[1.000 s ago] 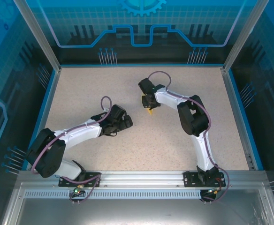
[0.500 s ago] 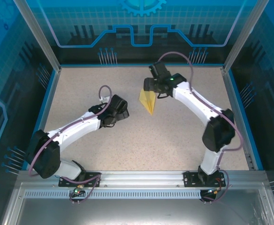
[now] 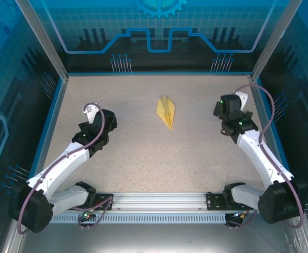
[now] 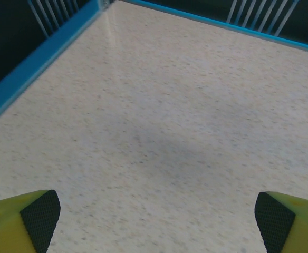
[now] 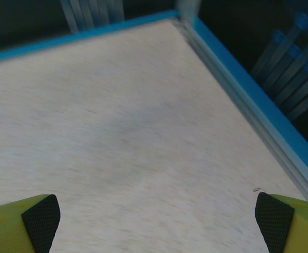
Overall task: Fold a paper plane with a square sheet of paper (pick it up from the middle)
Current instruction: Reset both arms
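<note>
Two grippers: the left gripper (image 4: pixel 156 219) and the right gripper (image 5: pixel 156 219) each have their fingers spread wide and hold nothing.
Paper plane (image 3: pixel 165 112): folded and lying flat on the table (image 3: pixel 143 158), between the grippers and well apart from both, nose toward the arm bases.
Left gripper's side: plane off to its right.
Right gripper's side: plane off to its left; blue rim (image 5: pixel 238 79) near on its right.
</note>
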Controlling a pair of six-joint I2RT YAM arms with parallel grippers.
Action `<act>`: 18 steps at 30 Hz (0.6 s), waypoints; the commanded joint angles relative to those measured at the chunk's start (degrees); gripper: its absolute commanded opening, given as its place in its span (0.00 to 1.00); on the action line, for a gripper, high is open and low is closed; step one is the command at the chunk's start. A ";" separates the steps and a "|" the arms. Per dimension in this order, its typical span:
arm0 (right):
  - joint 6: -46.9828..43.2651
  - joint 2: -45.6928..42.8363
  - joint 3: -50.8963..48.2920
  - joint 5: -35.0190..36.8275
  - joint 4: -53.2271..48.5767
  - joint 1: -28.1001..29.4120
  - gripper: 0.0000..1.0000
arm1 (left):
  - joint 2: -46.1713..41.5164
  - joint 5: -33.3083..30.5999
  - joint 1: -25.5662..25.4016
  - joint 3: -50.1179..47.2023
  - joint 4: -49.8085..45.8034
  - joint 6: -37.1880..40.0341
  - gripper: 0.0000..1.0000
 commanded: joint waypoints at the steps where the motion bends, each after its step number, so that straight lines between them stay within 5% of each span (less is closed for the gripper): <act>1: -3.60 -2.84 -9.75 2.29 13.60 -2.30 0.99 | -1.81 -3.31 2.33 -6.47 13.77 12.00 0.99; 7: -10.84 2.49 -19.25 1.71 29.76 -3.29 0.99 | -0.18 6.54 10.03 -15.05 26.26 14.56 0.99; 18: -20.82 12.69 -23.42 -11.65 53.57 -3.88 0.99 | 10.96 25.68 16.02 -22.59 54.56 24.67 0.99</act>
